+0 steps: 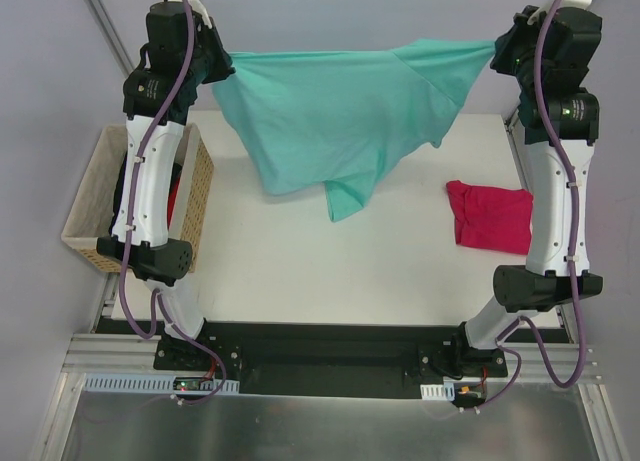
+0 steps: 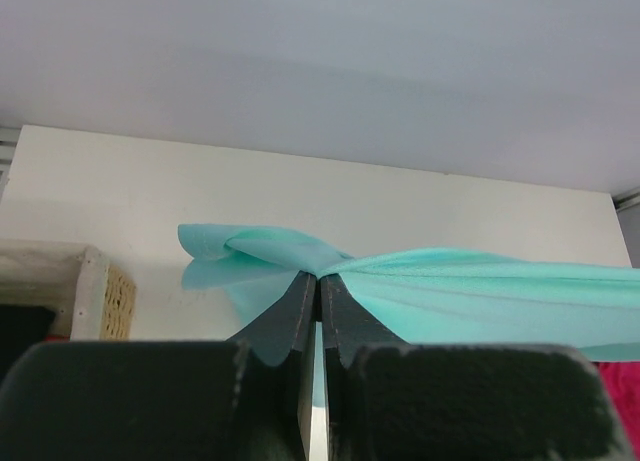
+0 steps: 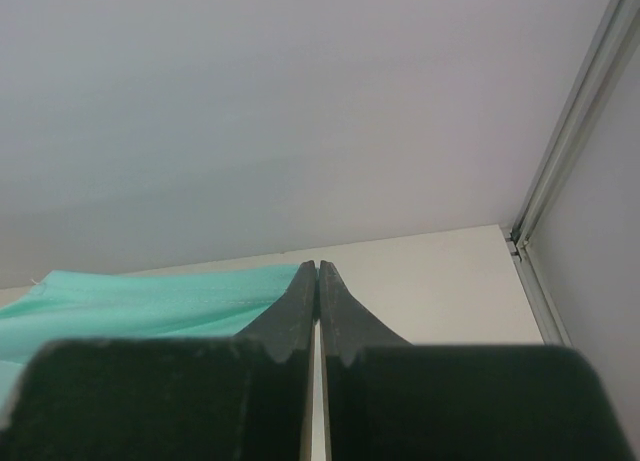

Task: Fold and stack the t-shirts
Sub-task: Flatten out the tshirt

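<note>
Hanging between left gripper (image 2: 318,281) and right gripper (image 3: 317,271), both clamped on it: soft teal t-shirt (image 1: 340,121), wrinkled.

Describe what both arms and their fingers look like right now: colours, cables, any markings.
Left arm and right arm match: white shells on the long links, black joint housings, a purple cable running along each, and a small green light on an upper joint. The fingers are matte black, tapering to thin tips.

Held upright, left arm (image 1: 148,191) and right arm (image 1: 558,196), left gripper (image 1: 222,69) at 10 o'clock, right gripper (image 1: 497,53) at 2 o'clock, both clamped on teal t-shirt (image 1: 340,121).
</note>
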Controlling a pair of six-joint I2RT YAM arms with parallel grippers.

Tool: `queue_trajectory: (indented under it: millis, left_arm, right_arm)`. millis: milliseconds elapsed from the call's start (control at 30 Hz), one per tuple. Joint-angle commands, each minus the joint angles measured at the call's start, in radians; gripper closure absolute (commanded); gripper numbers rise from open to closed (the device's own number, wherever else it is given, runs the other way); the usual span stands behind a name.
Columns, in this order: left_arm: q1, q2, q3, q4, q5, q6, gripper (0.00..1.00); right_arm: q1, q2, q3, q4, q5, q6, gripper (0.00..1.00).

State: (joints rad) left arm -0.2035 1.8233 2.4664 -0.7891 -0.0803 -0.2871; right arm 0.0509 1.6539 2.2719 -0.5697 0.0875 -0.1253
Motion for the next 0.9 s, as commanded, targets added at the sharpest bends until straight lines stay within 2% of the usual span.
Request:
queue_trajectory:
  millis: [0, 233, 400, 867]
  left_arm:
    - [0.015, -0.036, 0.025, 0.085, -0.042, 0.060, 1.00]
    - [0.015, -0.052, 0.023, 0.160, -0.021, 0.108, 1.00]
    - [0.015, -0.052, 0.019, 0.209, -0.016, 0.161, 1.00]
    - [0.024, 0.010, 0.046, 0.312, -0.047, 0.229, 1.00]
  right_arm:
    - [-0.029, -0.039, 0.032, 0.097, 0.097, -0.051, 0.99]
    - [-0.029, -0.060, 0.026, 0.151, 0.103, -0.065, 0.99]
    - [-0.028, -0.101, -0.043, 0.241, 0.103, -0.096, 0.99]
    - [-0.028, -0.068, -0.022, 0.335, 0.192, -0.241, 0.99]
